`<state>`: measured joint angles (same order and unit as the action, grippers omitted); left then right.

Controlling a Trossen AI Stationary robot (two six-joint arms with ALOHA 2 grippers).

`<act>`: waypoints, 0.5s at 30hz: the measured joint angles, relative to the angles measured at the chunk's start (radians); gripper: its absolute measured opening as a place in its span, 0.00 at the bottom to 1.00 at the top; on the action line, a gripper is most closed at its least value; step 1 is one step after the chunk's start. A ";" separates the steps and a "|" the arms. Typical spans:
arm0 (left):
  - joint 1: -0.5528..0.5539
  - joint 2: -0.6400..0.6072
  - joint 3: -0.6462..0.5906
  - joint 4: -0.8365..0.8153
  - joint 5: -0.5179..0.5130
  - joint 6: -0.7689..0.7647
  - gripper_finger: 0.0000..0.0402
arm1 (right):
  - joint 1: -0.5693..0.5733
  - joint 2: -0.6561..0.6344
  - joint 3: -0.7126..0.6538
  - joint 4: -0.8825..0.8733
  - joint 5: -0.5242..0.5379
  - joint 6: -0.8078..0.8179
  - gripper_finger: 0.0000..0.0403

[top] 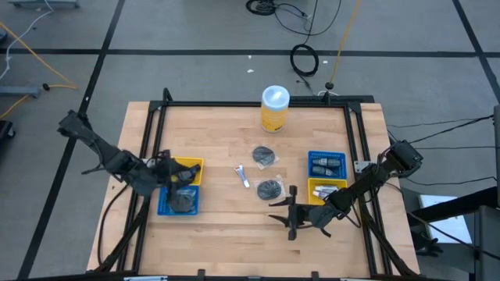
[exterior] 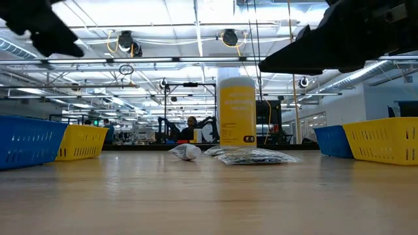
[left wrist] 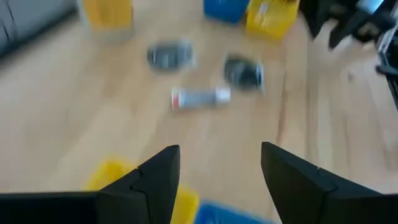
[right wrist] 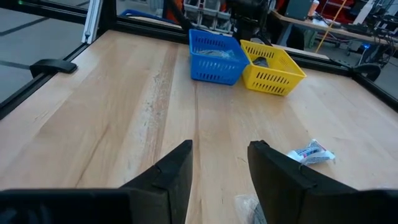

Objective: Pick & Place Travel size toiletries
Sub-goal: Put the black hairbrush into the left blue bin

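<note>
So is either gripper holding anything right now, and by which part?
No, nothing is held. The left gripper is open over its trays; the right gripper is open above bare table.

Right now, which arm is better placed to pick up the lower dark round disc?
Probably the right: its open tool hovers just beside the lower dark-grey round disc, nothing between. The left tool sits over the left blue and yellow trays, farther away.

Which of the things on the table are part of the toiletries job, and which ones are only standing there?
Part of the job:
- two dark round packets mid-table
- small white tube beside them
- left gripper, open over the left trays
- right gripper, open near the table's front edge
- blue tray and yellow tray on the right

Only standing there:
- yellow canister
</note>
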<state>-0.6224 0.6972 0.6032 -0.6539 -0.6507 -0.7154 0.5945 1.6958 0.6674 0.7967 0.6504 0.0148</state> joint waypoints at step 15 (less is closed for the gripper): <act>0.065 0.374 -0.249 1.006 -0.092 0.522 0.56 | -0.133 0.001 0.058 -0.098 -0.013 0.122 0.47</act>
<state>-0.5569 1.0709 0.3543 0.3524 -0.7427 -0.1934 0.4617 1.6966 0.7254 0.6986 0.6374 0.1363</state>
